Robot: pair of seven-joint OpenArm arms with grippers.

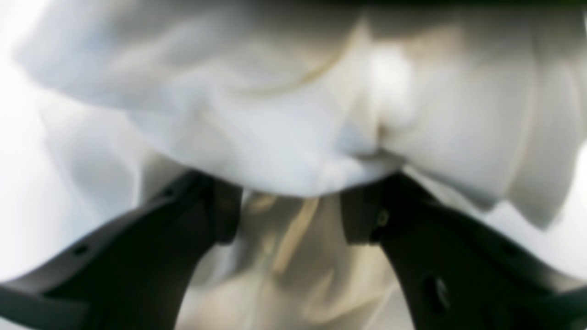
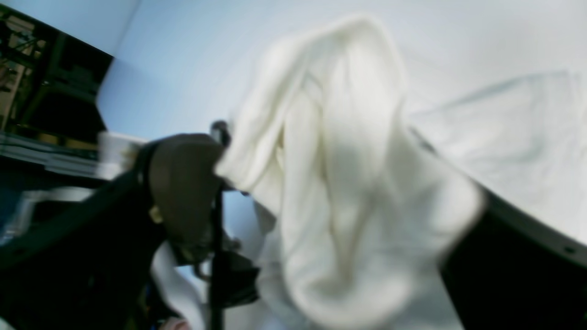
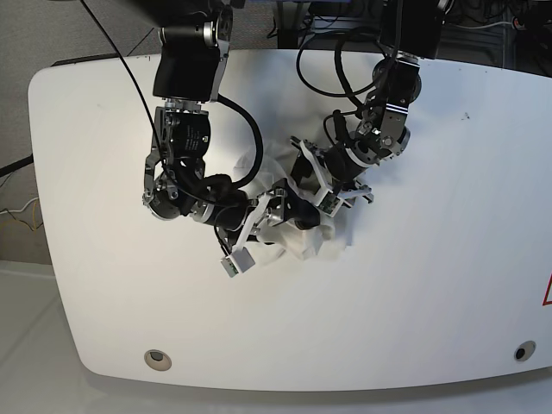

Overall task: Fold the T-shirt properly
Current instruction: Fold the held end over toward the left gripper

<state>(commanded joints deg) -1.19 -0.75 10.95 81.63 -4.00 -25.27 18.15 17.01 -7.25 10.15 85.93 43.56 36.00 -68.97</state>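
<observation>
1. T-shirt [image 3: 302, 240], white, bunched on the counter [image 3: 414, 302]; its folds lie between and above my left jaws and rise between my right jaws.
2. Left jaws [image 1: 291, 211], mine: spread, cloth in the gap; whether any is pinched, I cannot tell.
3. Right jaws [image 2: 330, 220], mine: set wide, a thick roll of cloth between them; a firm grasp I cannot confirm.
4. Risk, judged: closing on so many layers could gather a wad, creasing the shirt rather than folding it.
5. Risk, judged: my two sets of jaws are near each other over one heap; drawing in further could knock them together or snag fabric.
6. Pose: both arms reach in from the counter's far side, right slanting inward, left angled down beside it.
</observation>
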